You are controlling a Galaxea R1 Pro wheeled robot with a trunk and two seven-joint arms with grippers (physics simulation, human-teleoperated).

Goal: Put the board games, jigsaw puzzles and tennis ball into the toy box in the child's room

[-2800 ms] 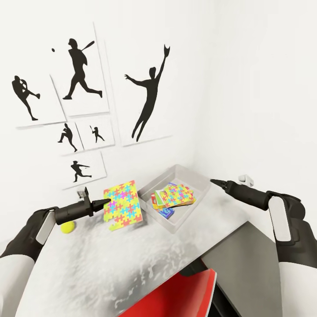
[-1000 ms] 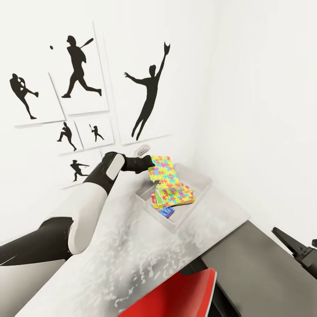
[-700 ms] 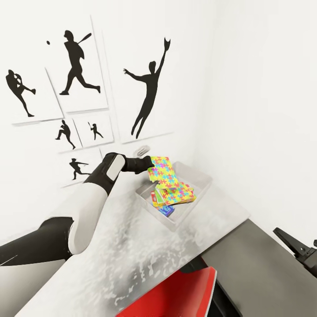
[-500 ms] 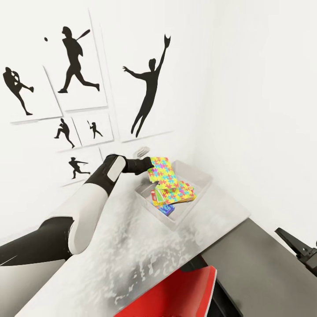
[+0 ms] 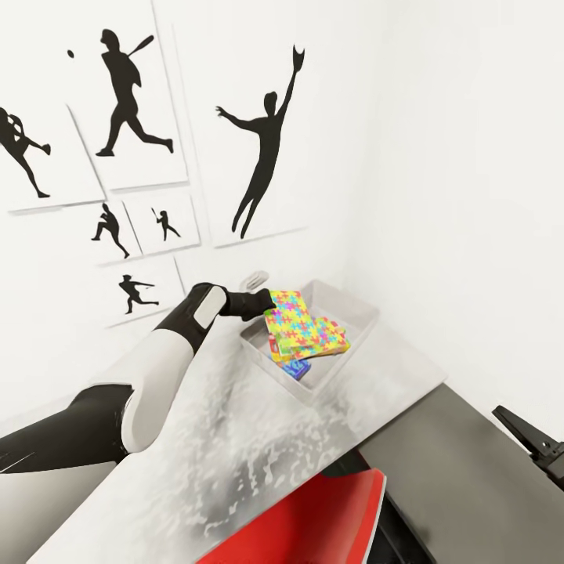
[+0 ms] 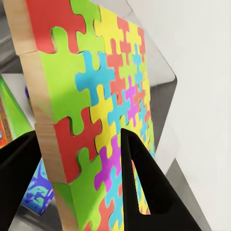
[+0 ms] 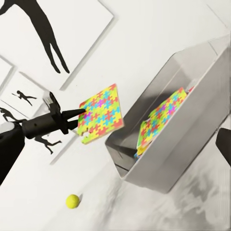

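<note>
Since the earlier frame, the left tool has lowered the jigsaw puzzle from a raised, tilted position until it overlaps the toys stacked in the toy box at the worktop's far end. The left wrist view shows both fingers closed on the puzzle's edge. The right wrist view shows the tennis ball on the worktop, left of the box. The right tool sits low at right; cannot tell its opening.

White-and-black arms, tapered black hands
</note>
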